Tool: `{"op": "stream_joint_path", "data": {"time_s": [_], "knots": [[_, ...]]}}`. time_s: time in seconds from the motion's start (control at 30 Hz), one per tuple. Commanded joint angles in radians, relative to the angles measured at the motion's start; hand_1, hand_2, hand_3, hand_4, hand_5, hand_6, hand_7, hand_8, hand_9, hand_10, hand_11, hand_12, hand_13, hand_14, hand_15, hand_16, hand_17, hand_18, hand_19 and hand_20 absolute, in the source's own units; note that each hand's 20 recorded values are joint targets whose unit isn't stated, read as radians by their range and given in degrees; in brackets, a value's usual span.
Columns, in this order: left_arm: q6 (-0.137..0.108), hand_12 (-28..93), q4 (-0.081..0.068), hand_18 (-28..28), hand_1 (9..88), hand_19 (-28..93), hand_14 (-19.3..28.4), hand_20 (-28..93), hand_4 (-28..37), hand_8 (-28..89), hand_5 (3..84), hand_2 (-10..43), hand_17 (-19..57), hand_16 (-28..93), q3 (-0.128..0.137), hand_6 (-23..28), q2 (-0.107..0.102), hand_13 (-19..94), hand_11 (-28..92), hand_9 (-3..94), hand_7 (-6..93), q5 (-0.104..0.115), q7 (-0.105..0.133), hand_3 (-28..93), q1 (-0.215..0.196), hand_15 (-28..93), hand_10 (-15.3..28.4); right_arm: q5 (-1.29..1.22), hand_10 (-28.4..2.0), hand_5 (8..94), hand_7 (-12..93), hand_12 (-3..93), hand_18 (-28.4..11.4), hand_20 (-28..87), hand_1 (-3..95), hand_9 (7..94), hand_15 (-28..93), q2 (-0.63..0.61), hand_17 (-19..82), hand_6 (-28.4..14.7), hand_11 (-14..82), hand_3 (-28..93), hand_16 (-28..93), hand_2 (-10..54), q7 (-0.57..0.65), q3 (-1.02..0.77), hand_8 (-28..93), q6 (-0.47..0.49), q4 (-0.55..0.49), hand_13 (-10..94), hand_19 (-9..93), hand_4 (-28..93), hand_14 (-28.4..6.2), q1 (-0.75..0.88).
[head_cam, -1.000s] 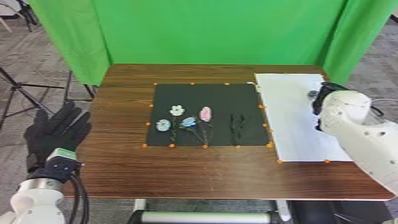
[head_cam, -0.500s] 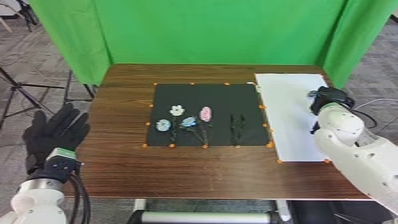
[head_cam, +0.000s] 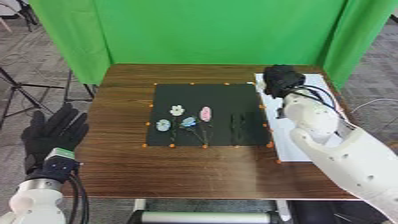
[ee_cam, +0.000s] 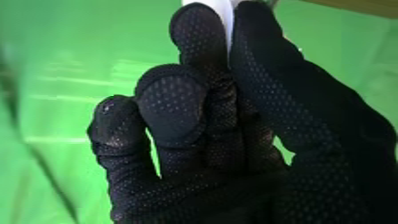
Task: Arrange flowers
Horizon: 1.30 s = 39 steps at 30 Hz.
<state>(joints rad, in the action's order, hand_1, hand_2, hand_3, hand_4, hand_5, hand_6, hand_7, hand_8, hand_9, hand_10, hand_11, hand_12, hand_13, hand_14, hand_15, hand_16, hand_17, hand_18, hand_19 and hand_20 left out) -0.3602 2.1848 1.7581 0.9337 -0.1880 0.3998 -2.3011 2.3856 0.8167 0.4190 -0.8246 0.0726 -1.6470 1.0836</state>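
White thing: a bit of something white (ee_cam: 211, 4) sits at the right hand's fingertips, too little of it showing for me to name.
Right hand: the black-gloved right hand (head_cam: 282, 80) is over the far end of the white sheet, thumb and one finger pinching that white thing, the others bent beside them.
Right arm: the white right arm (head_cam: 333, 157) slants in from the near right corner, wrist above the sheet.
White sheet: the long white sheet (head_cam: 314, 80) lies under the right hand and wrist.
Flowers: left of the right hand and closer to the robot lie a white flower (head_cam: 177, 110), a pink flower (head_cam: 205, 114), a blue flower (head_cam: 188, 122) and a pale blue flower (head_cam: 163, 125).
Leafy stems: the dark leafy stems (head_cam: 237, 129) lie between those blooms and the right wrist.
Black mat: the black mat (head_cam: 191, 92) holds flowers and stems, orange markers around its edge.
Left hand: off the table's left side, the left hand (head_cam: 55, 135) has its fingers straight and a little spread.
Table: the brown wooden table (head_cam: 178, 175) is beneath mat and sheet.
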Motion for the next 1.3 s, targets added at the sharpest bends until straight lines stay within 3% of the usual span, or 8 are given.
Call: {"op": "stream_joint_path", "data": {"time_s": [0.03,0.47,0.6,0.67,0.73,0.83,0.93,1.3], "knots": [[0.004,10,0.001,13.9,27.2,30,15.4,8,-28.3,-11,40.6,10.1,-5.6,-9,0.002,7.7,-0.001,24,27,33.8,21.0,-0.008,-0.021,72,-0.011,43,14.9,-0.045,-8.9,68.3,43,48.6,-21.9,37,59.2,83.1,64,0.082,43,-1.0,16.8,72,35,-9.5,-0.053,0.138,10,0.038,0.046,75,92,-28,-7.7,-0.095],[0.022,10,0.003,13.8,27.2,30,15.4,8,-28.3,-11,40.0,10.1,-5.5,-9,0.014,7.6,-0.002,24,27,33.3,20.7,-0.021,-0.018,72,-0.020,42,14.8,-0.003,-8.8,67.6,45,46.8,-21.9,38,59.2,82.2,64,0.053,42,-0.9,15.9,72,35,-9.5,-0.044,0.168,8,0.082,0.062,74,91,-28,-7.5,-0.097],[0.041,10,-0.003,13.7,27.2,29,15.2,8,-28.3,-11,39.4,10.1,-5.4,-9,0.010,7.3,0.004,23,26,32.6,20.2,-0.071,-0.057,72,-0.011,41,14.6,0.033,-8.8,67.2,45,44.8,-21.9,38,59.1,81.3,63,0.046,41,-0.8,13.7,72,39,-9.5,-0.055,0.179,8,0.102,0.059,73,91,-28,-7.3,-0.090],[0.013,10,-0.007,13.6,27.1,29,14.8,8,-28.3,-11,39.3,10.1,-5.5,-9,-0.013,7.3,0.003,22,26,32.1,20.0,-0.100,-0.071,72,0.007,41,14.5,0.040,-8.9,67.1,45,43.7,-21.8,38,59.0,80.9,61,0.052,41,-0.7,12.6,72,40,-9.5,-0.058,0.170,8,0.114,0.061,73,90,-28,-7.2,-0.078],[0.029,10,-0.010,13.4,27.2,29,14.8,8,-28.3,-11,39.3,10.1,-5.6,-9,-0.026,7.3,0.005,21,25,31.5,20.0,-0.072,-0.063,72,0.018,40,14.5,0.039,-9.0,67.0,45,42.8,-21.8,38,59.0,80.7,61,0.057,41,-0.6,11.9,72,40,-9.5,-0.058,0.171,8,0.122,0.063,73,90,-28,-7.1,-0.075],[0.025,10,-0.013,13.3,27.3,29,14.6,8,-28.3,-11,39.3,10.1,-5.6,-9,-0.034,7.3,-0.001,20,25,31.0,19.9,-0.081,-0.064,71,0.029,40,14.7,0.069,-9.0,66.9,45,42.2,-21.8,38,59.0,80.5,60,0.058,41,-0.5,11.5,72,41,-9.5,-0.075,0.174,7,0.142,0.066,72,89,-28,-6.9,-0.074],[-0.031,10,-0.009,13.3,27.4,29,14.3,8,-28.3,-11,39.2,10.1,-5.6,-9,-0.045,7.4,-0.011,19,25,30.6,19.9,-0.071,-0.051,71,0.046,40,14.7,0.019,-9.2,66.3,44,40.3,-22.0,38,55.9,79.2,59,0.067,40,-0.8,10.0,73,41,-9.5,-0.054,0.146,5,0.200,0.050,72,89,-28,-7.6,-0.065],[0.002,7,-0.037,11.8,27.3,27,11.0,8,-28.3,-11,36.7,10.0,-5.9,-10,-0.074,7.0,-0.027,10,19,22.2,16.6,-0.085,-0.066,72,0.094,28,12.9,-0.025,-12.1,63.5,37,25.9,-21.9,37,54.6,69.9,54,0.068,38,-2.0,16.7,71,40,-9.5,-0.010,0.122,0,0.219,0.010,69,86,-28,-7.0,-0.054]]}}
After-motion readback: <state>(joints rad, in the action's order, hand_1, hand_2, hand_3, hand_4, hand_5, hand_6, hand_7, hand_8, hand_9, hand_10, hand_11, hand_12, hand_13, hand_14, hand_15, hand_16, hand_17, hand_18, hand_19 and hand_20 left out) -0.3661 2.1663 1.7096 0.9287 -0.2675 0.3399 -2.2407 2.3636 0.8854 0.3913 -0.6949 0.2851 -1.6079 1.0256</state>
